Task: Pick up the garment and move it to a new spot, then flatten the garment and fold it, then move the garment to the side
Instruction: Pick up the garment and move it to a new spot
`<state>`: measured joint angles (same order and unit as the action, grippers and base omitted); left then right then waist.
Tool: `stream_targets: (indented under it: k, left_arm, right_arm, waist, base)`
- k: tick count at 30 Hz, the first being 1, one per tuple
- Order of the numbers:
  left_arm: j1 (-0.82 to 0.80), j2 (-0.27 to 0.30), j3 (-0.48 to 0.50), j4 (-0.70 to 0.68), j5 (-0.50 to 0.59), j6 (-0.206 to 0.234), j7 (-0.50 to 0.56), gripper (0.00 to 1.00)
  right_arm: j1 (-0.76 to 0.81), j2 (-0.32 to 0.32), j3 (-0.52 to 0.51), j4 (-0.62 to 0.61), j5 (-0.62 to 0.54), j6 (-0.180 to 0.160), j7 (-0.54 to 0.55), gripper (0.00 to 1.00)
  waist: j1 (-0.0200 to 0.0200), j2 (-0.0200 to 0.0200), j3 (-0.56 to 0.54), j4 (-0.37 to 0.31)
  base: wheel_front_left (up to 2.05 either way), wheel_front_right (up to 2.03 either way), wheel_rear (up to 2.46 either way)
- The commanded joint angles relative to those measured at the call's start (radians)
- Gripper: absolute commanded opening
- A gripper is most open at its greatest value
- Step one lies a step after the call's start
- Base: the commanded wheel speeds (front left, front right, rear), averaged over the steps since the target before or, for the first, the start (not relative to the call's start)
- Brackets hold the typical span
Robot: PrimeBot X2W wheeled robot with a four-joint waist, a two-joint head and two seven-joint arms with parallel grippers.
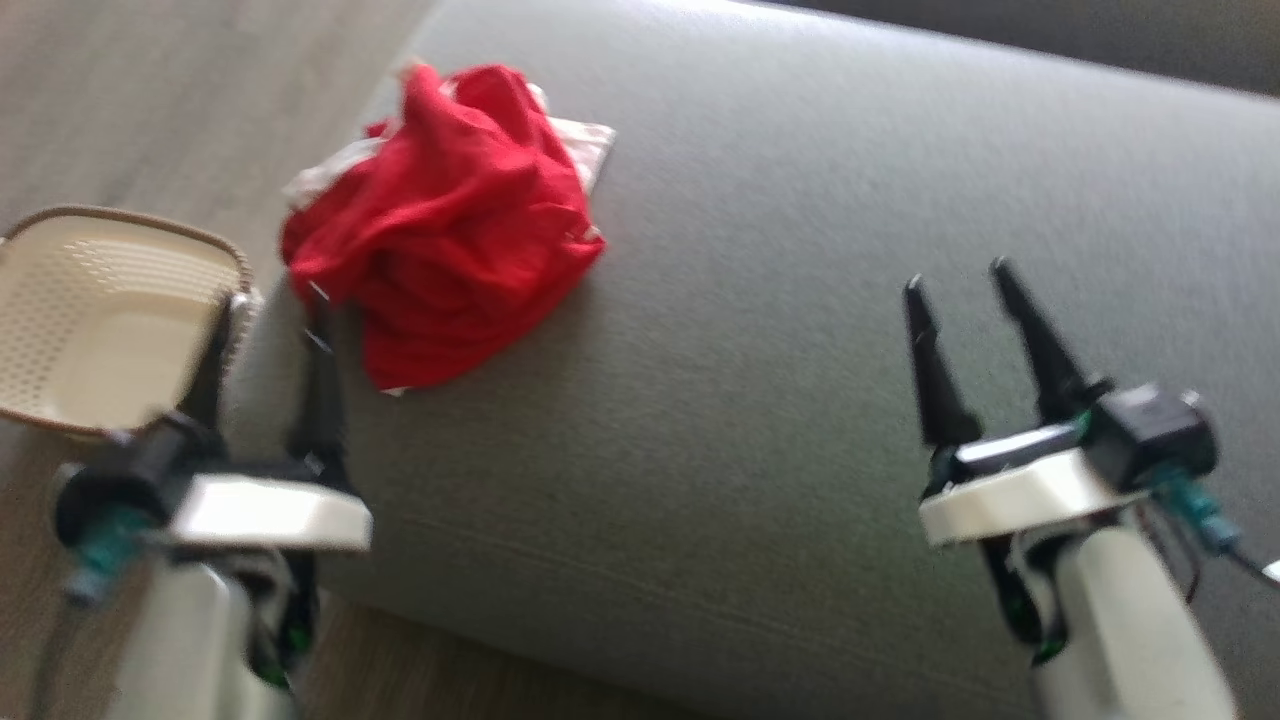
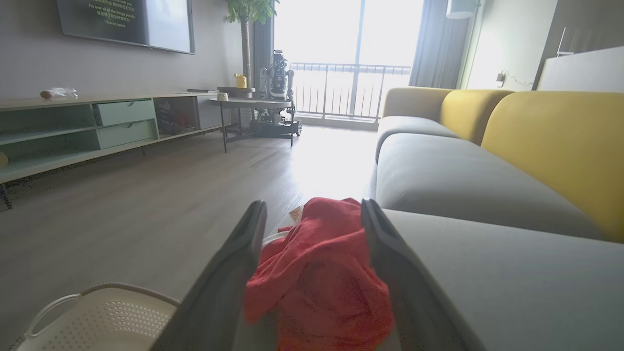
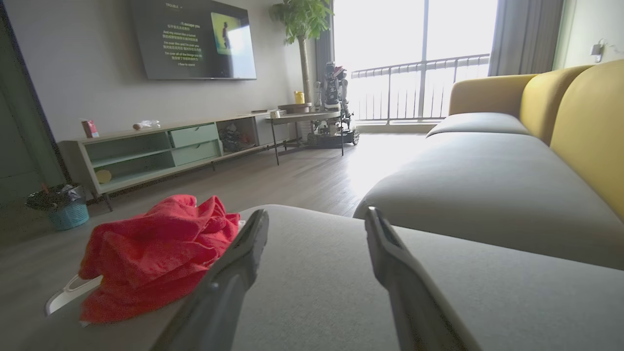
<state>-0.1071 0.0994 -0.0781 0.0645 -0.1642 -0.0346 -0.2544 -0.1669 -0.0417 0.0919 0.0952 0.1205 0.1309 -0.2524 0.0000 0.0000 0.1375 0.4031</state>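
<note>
Head view: crumpled red fabric garment (image 1: 450,220) on grey sofa's (image 1: 800,250) left edge, just ahead of our spread left gripper (image 1: 277,305); right gripper (image 1: 955,275) spread, farther.

We are in the living room of a home. A long sofa (image 2: 463,185) with grey seats and yellow backs faces a wall-mounted television (image 3: 195,39) above a low cabinet (image 3: 195,144) with pale green drawers. We see a wood floor (image 2: 146,204), a potted plant (image 3: 302,19), curtains (image 3: 521,34) and a railed balcony (image 3: 419,87) behind tall glass. A laundry basket (image 1: 100,310) stands beside the sofa, and a crumpled red garment (image 1: 440,220) lies on the seat.
</note>
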Motion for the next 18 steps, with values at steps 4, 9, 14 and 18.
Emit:
stream_targets:
  k: [4, 9, 14, 18]
  left_arm:
    - [-0.152, 0.056, 0.08, 0.015, -0.095, -0.045, 0.026, 1.0]
    - [-0.297, 0.144, 0.074, 0.083, -0.147, -0.078, 0.143, 1.0]
    - [-0.402, 0.224, 0.037, 0.151, -0.167, -0.089, 0.255, 1.0]
    - [-0.473, 0.267, 0.013, 0.222, -0.175, -0.092, 0.322, 1.0]
  right_arm:
    - [-0.073, -0.008, -0.008, -0.086, -0.015, 0.0, 0.005, 1.0]
    - [-0.104, -0.008, -0.028, -0.159, -0.041, 0.0, 0.038, 1.0]
    - [-0.122, -0.008, -0.027, -0.208, -0.051, 0.0, 0.059, 1.0]
    - [-0.13, -0.008, -0.023, -0.229, -0.056, 0.0, 0.065, 1.0]
  waist:
    - [0.0, 0.0, 0.103, -0.094]
    - [0.0, 0.0, 0.171, -0.142]
    - [0.0, 0.0, 0.222, -0.179]
    - [0.0, 0.0, 0.25, -0.202]
  base:
    - [0.0, 0.0, 0.0]
    - [0.0, 0.0, 0.0]
    - [0.0, 0.0, 0.0]
    - [0.0, 0.0, 0.0]
